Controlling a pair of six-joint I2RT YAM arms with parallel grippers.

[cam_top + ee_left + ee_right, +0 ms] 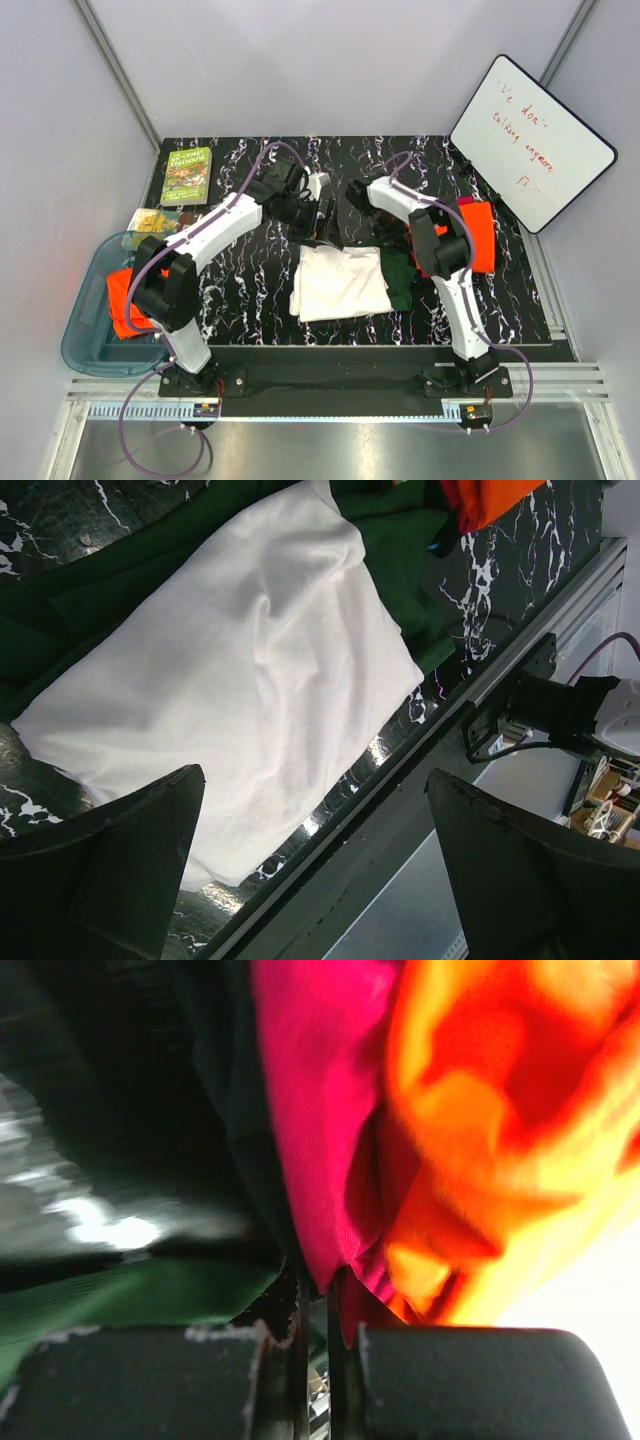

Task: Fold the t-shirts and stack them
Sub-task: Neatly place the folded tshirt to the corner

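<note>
The cream t-shirt (338,283) lies folded at the table's middle front, plain side up, with a dark green cloth under it showing at the right edge. It fills the left wrist view (250,680). My left gripper (322,215) (312,780) is open and empty, hovering above the shirt's far edge. An orange t-shirt (480,235) lies at the right beside my right arm. My right gripper (408,240) (315,1290) is low between the green cloth and the orange t-shirt (480,1110), with its jaws nearly together on a fold of magenta cloth. Another orange t-shirt (122,300) sits in the bin.
A blue plastic bin (90,340) hangs off the left table edge. A green book (187,175) and a snack packet (155,220) lie at the back left. A whiteboard (530,140) leans at the back right. The metal front rail (440,710) runs close to the shirt.
</note>
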